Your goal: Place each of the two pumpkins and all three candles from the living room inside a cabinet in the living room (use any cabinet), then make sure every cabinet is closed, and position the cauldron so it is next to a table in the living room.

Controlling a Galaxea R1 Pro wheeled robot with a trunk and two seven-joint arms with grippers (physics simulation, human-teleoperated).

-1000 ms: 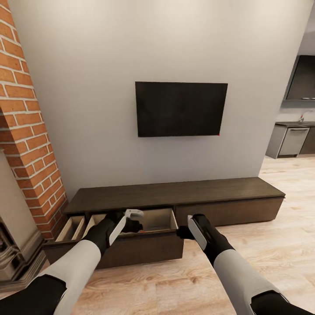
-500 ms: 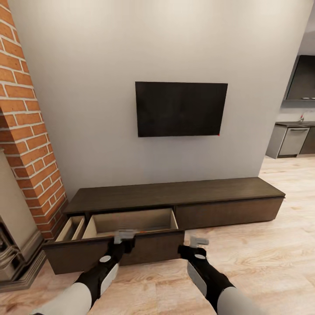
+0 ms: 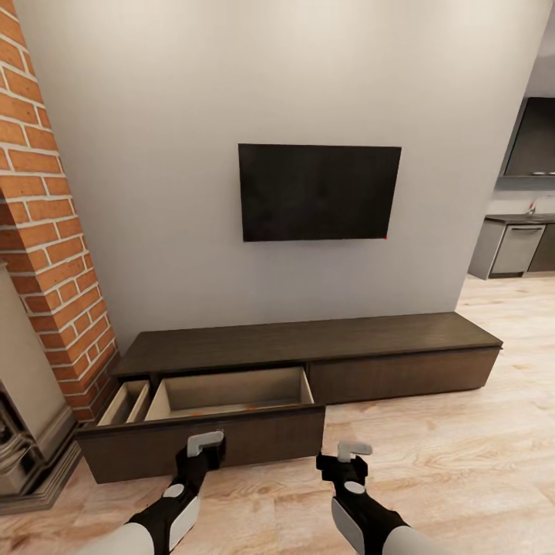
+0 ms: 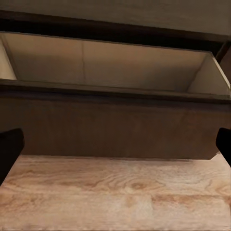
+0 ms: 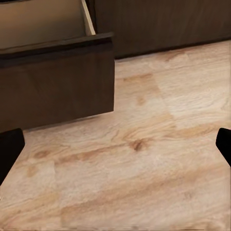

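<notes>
Facing the cabinet (image 3: 308, 347), both arms hang low before its pulled-out drawer (image 3: 231, 393), probably to leave the front free for pushing shut. Left gripper (image 3: 202, 445) just before the drawer's front edge, fingers spread wide, empty; right gripper (image 3: 351, 453) off the drawer's right corner over bare floor (image 3: 462, 462), likewise wide and empty. Faint orange glints at the drawer's front inner edge, possibly pumpkins; cannot tell.

Even, soft light; wrist views perhaps blurred
</notes>
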